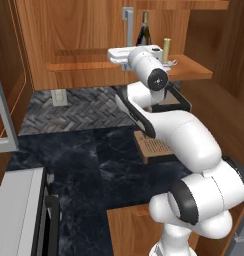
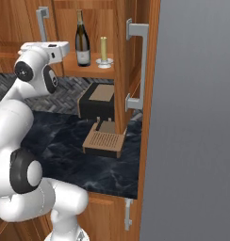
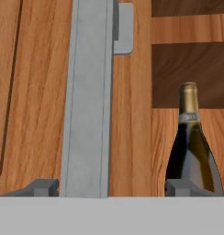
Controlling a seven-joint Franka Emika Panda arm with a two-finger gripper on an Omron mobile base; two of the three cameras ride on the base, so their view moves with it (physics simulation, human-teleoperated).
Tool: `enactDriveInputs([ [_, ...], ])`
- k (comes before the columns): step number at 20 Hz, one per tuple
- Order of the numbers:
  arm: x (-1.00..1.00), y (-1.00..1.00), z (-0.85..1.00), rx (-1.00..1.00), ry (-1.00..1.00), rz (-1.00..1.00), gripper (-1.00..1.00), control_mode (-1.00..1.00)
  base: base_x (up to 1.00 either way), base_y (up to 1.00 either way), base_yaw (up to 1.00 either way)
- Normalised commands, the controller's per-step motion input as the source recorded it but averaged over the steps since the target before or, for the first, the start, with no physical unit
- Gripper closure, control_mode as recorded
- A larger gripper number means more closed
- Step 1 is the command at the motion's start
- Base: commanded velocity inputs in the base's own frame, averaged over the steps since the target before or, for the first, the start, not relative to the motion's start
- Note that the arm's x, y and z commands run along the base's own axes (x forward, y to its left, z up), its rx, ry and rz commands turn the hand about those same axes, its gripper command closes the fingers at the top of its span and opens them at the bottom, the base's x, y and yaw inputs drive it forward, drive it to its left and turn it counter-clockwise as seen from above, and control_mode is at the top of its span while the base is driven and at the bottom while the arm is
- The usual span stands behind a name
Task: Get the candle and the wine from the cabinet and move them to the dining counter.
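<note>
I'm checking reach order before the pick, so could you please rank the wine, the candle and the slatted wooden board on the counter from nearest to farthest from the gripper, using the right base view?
From the gripper:
1. The wine, just to its right on the cabinet shelf.
2. The candle, farther right on the same shelf.
3. The slatted wooden board, down on the dark counter, clearly farthest.

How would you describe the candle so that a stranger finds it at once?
Look into the open brown wooden cabinet above the dark counter. On its shelf stand two things; the candle is the short pale stick on a small light dish, to the right of the tall dark wine bottle.
</note>
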Motion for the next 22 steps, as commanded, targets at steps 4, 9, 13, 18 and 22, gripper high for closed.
enactDriveInputs([
  [4,0.45,0.22,-0.15,0.0,0.02,0.0,1.0,-1.0,0.0,0.0,0.0],
  [9,0.33,0.14,-0.15,0.0,0.01,0.0,1.0,-1.0,0.0,0.0,0.0],
  [13,0.02,0.24,-0.11,0.0,0.0,0.0,1.0,-1.0,0.0,0.0,0.0],
  [18,-0.36,0.65,-0.04,-0.05,0.0,0.0,1.0,-1.0,0.0,0.0,0.0],
  [22,-0.59,0.89,0.0,-0.08,0.0,0.0,1.0,-1.0,0.0,0.0,0.0],
])
